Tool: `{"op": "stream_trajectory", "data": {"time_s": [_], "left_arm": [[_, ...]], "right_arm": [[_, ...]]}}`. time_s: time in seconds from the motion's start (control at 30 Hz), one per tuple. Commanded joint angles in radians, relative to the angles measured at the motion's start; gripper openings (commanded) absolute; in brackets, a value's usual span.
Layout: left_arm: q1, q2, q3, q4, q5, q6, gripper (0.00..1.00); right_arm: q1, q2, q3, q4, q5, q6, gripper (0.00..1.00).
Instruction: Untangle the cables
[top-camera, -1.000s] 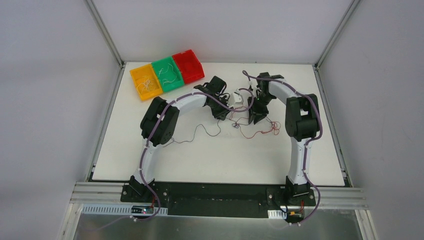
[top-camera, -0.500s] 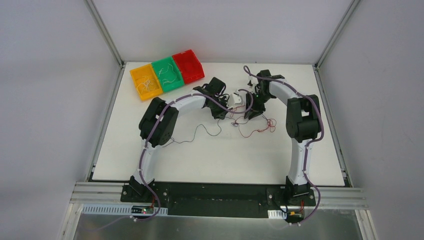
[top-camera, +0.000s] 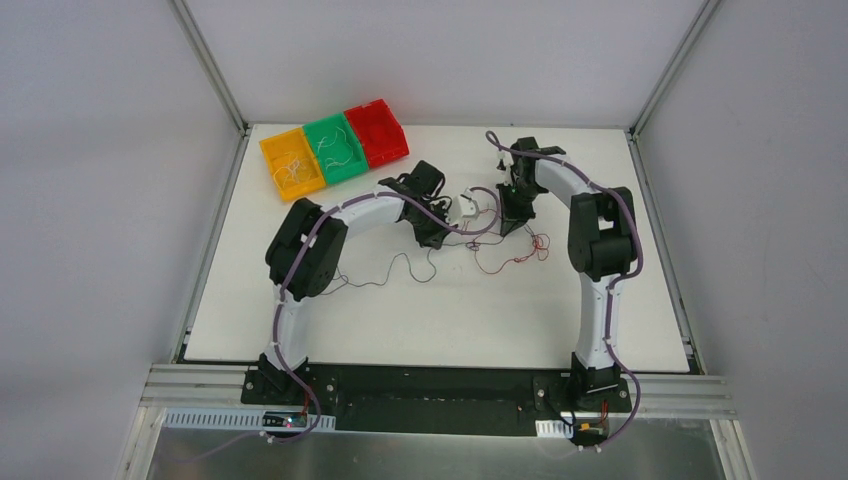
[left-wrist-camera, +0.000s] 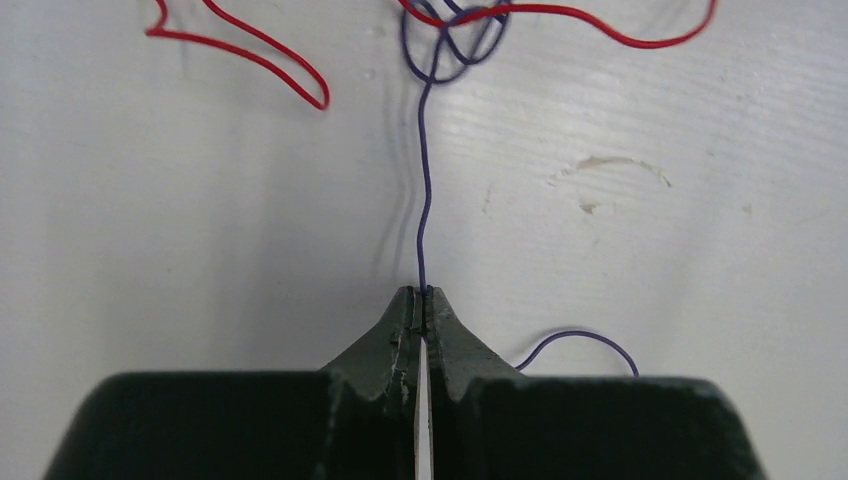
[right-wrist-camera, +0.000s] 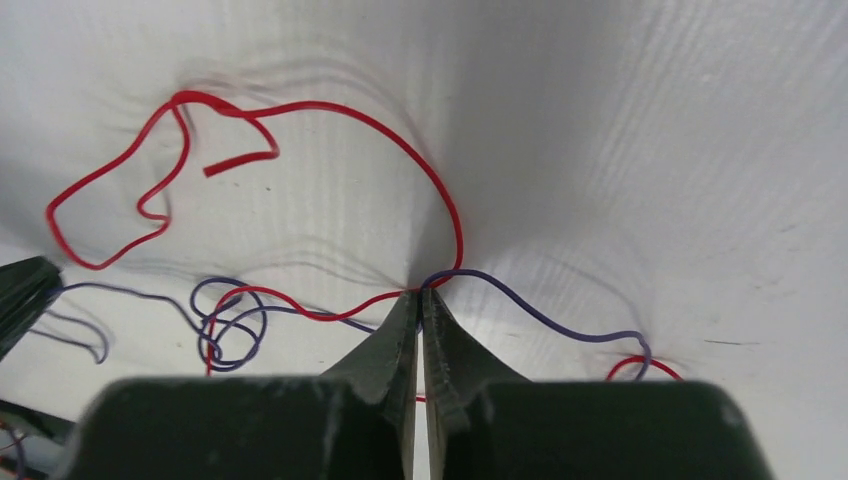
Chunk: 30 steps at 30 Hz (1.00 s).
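Cables (top-camera: 512, 263) lie in loose curls on the white worktop (top-camera: 450, 330) at the middle of the top view, strung left to right between the two arms. A thin dark strand (top-camera: 372, 283) trails off to the left, and red loops sit to the right.

In the left wrist view, the purple cable (left-wrist-camera: 424, 200) runs nearly straight up the frame from the tool tips. It ends in a small knot of loops at the top edge, which cuts it off. A second purple arc shows at the lower right, its ends hidden behind the tool body.

The red cable (right-wrist-camera: 330, 110) sprawls across the upper left of the right wrist view in a wide, uneven loop. Its free end points left.

The left tool (left-wrist-camera: 422, 298) has its jaws pressed together on the purple cable, which rises directly from its tips. The right tool (right-wrist-camera: 420, 296) is likewise closed. Red and purple strands cross exactly at its tips, so which one it pinches cannot be told.

Three bins (top-camera: 333, 148), orange, green and red, stand side by side at the upper left, with whitish wires inside the orange and green ones.
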Motion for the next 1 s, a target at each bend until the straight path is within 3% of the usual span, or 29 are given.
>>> {"op": "stream_trajectory", "data": {"time_s": [0.0, 0.33, 0.67, 0.87, 0.97], "left_arm": [[0.008, -0.134, -0.062, -0.043, 0.046, 0.051, 0.00], [0.235, -0.345, -0.206, -0.182, 0.141, 0.192, 0.00], [0.417, -0.416, -0.103, -0.274, 0.266, 0.112, 0.00], [0.569, -0.506, -0.091, -0.412, 0.286, 0.162, 0.00], [0.613, -0.536, -0.110, -0.509, 0.260, 0.257, 0.00]], "right_arm": [[-0.002, 0.078, 0.030, -0.092, 0.245, -0.084, 0.05], [-0.040, 0.090, 0.013, -0.164, 0.392, -0.224, 0.00], [-0.060, 0.000, 0.032, -0.190, 0.126, -0.224, 0.01], [-0.061, -0.071, 0.031, -0.198, -0.028, -0.229, 0.08], [-0.061, -0.093, 0.030, -0.207, -0.078, -0.229, 0.11]]}}
